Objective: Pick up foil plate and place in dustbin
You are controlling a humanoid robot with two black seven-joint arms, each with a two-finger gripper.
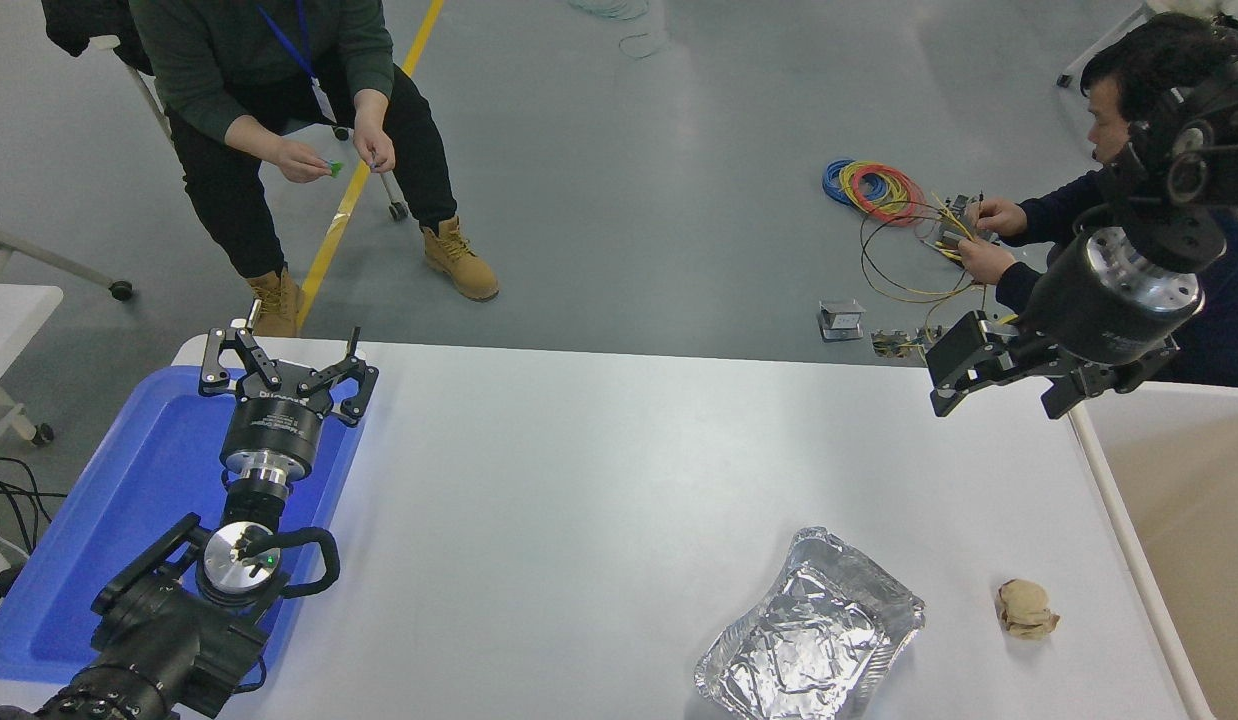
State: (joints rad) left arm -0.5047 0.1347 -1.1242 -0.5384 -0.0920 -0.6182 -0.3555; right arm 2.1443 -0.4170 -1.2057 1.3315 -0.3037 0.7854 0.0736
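The foil plate [809,635], a shiny crinkled silver tray, lies on the white table [599,470] near its front edge, right of centre. The dustbin [1129,555] stands against the table's right side; its off-white rim and beige inside show at the picture's right edge. My right gripper [994,405] hangs open and empty high above the table's far right corner, close to the dustbin's far end and well away from the foil plate. My left gripper [284,345] is parked open over the blue tray at the left.
A shallow blue tray [109,520] covers the table's left end. A small crumpled tan paper ball [1026,608] lies between the foil plate and the dustbin. One person sits beyond the far edge; another crouches at the upper right over coloured cables [874,190].
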